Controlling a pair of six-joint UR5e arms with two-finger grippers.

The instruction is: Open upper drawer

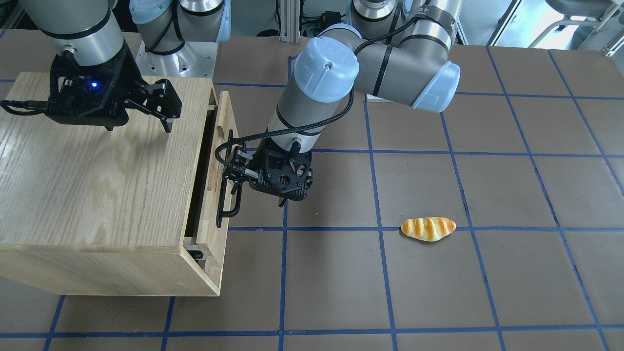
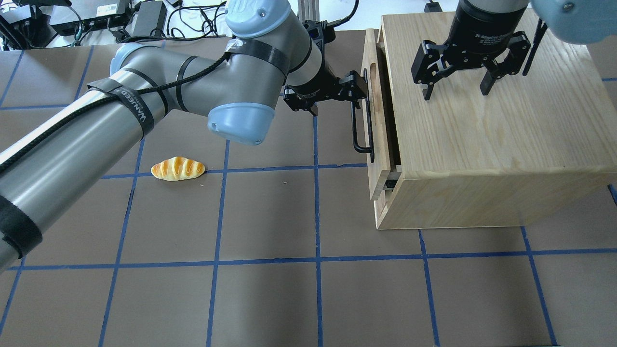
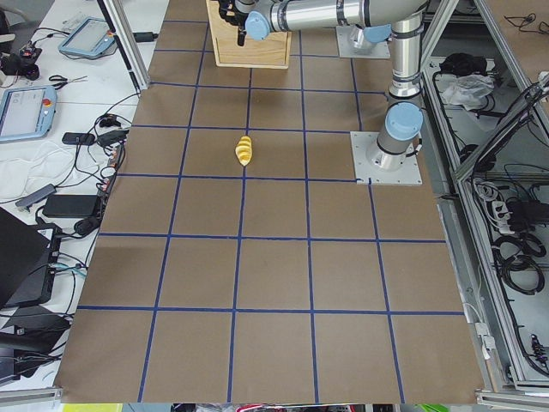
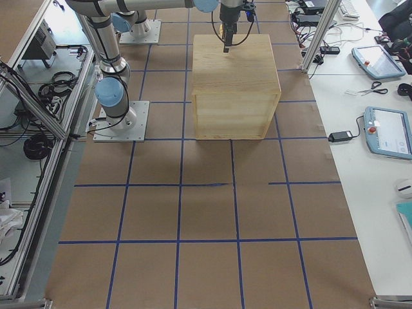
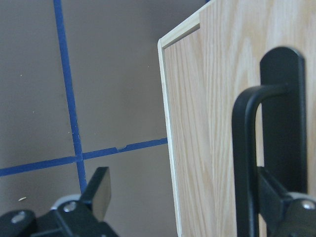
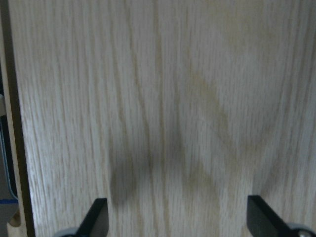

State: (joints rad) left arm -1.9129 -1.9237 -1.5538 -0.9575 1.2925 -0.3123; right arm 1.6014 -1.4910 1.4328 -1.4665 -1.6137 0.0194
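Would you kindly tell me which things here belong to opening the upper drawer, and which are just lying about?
Job: upper drawer; black handle; left gripper, fingers open around it; right gripper, open over the cabinet.
Lying about: bread roll, on the table.

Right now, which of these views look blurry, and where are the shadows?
Right wrist view: soft all over, the cabinet top with smeared grain, a dark shadow blot low left. Left wrist view: the black handle and upper drawer fairly sharp, near fingers softer. Front-facing view: crisp, evenly lit, the right gripper casting a faint shadow on the wood.
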